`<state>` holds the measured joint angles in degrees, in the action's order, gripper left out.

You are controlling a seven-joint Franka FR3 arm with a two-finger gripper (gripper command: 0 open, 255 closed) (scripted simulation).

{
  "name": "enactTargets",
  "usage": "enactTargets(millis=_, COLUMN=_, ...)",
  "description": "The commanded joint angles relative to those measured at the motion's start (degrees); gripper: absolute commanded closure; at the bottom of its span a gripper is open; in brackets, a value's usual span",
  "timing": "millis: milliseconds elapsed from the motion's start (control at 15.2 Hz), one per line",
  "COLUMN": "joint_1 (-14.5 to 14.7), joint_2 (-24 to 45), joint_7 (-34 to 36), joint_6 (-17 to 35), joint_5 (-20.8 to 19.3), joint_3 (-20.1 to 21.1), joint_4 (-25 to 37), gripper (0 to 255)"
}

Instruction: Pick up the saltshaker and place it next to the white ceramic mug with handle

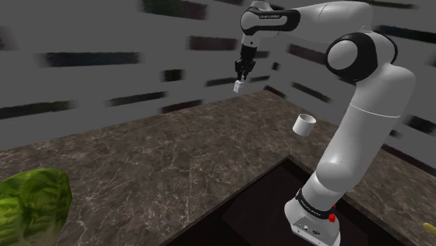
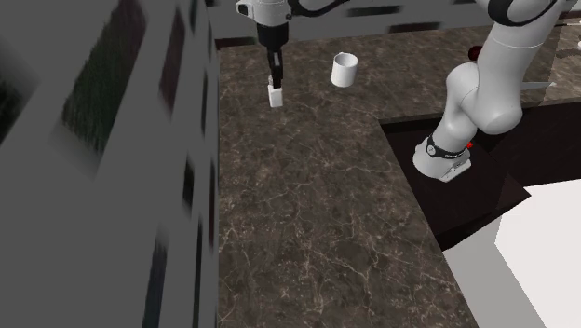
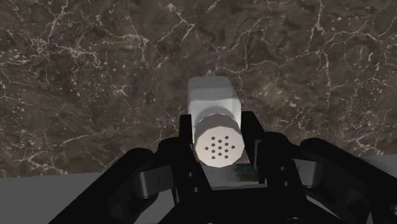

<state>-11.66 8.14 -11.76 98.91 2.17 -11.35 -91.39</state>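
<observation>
"Jaws first — how do they stand?"

"Closed on a small white saltshaker (image 3: 215,95) with a square body and a round, perforated cap. In the wrist view, the all-black two-finger gripper (image 3: 218,130) clasps it just under the cap, one finger pressed to each side."

"Where is the shaker in the scene?"

"It is carried in the gripper, hanging below the fingertips over a dark brown, marble-patterned countertop (image 1: 140,161). In the shoulder view it shows against a grey wall (image 1: 105,77) streaked with blurred dark tiles, near the counter's far edge, and it appears to be clear of the surface. The white arm (image 1: 363,105) with dark joints rises from its stand (image 1: 265,203), a dark box set into the counter, and reaches up and to the left to hold it there."

"And the mug?"

"A plain white cylindrical mug (image 1: 304,124) stands upright on the counter, well apart from the shaker — to the shaker's right in both the shoulder view and the second exterior view."

"Anything else nearby?"

"A leafy green, lettuce-like head (image 1: 31,206) sits at the shoulder view's lower left corner, far from both the gripper and the mug."
</observation>
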Motion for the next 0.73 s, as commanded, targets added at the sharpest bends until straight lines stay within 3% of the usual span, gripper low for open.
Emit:
enactTargets(millis=0, joint_1=-1.1, joint_2=-2.1, joint_7=-2.2, joint_6=1.0, joint_5=-0.3, joint_3=-0.9, joint_4=-3.2, gripper=255)
enactTargets(millis=660, joint_1=-7.5, joint_2=-7.5, joint_7=-14.2, joint_6=2.2, joint_5=-1.5, joint_3=-6.7, joint_4=-9.8, gripper=255)
